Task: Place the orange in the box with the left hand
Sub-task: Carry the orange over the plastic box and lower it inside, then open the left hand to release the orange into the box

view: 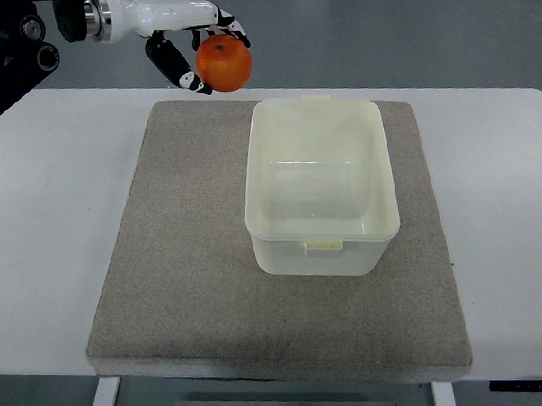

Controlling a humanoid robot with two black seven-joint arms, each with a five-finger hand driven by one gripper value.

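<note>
White counter (pixel 63 176), grey mat (pixel 184 261) on it. Left hand (pixel 192 49) raised beyond mat's far edge, fingers wrapped around orange (pixel 223 63). Cream box (pixel 320 187) on mat, open, holding nothing.

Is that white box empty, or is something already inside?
Empty: the box shows only its bare floor; the orange is outside, in the left hand.

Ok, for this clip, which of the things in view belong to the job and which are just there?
Part of the job:
- orange, held in the left hand, up beyond the box's far left corner
- box, open and empty, standing on the mat

Just there:
- grey mat under the box
- white table

The right hand is out of view.
</note>
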